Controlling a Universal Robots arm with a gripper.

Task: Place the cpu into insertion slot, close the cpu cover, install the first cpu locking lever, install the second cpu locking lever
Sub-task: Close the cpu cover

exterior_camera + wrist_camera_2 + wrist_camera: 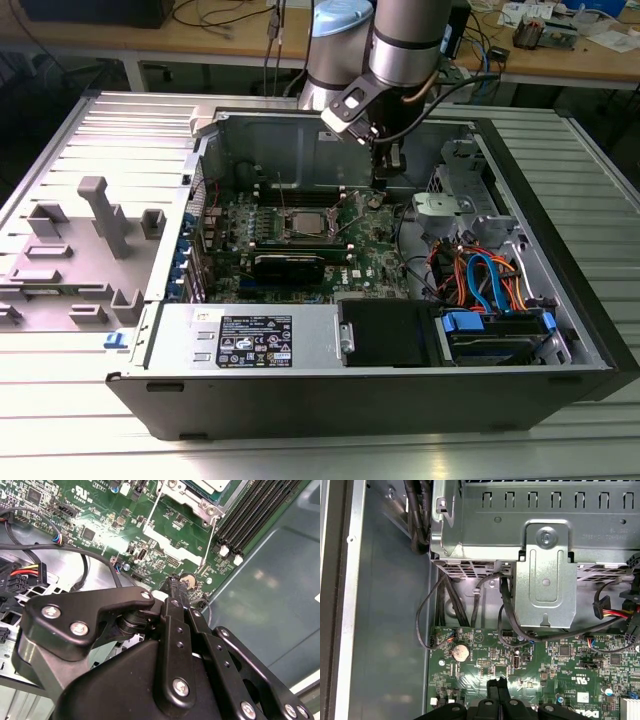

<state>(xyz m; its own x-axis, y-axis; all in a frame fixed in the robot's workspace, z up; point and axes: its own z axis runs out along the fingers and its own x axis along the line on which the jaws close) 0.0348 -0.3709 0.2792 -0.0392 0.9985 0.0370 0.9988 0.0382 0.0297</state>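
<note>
The cpu (300, 222) lies flat in the insertion slot on the green board, its silver top facing up; a corner of it shows in the second wrist view (212, 484). The cpu cover (186, 497), a silver frame, sits around the chip. Two thin wire levers (154, 507) stick out from the socket's corners over the board. My gripper (383, 185) hangs to the exterior view's right of the socket, just above the board near a coin battery (460, 652). Its black fingertips (493, 684) are pressed together, shut with nothing between them, as both wrist views show.
A metal drive cage (545, 575) with black cables stands close beyond the gripper. Long black memory slots (255, 505) run beside the socket. A black card (290, 265) and the power supply (250, 338) lie nearer the case front. Grey fixtures (95, 225) stand outside.
</note>
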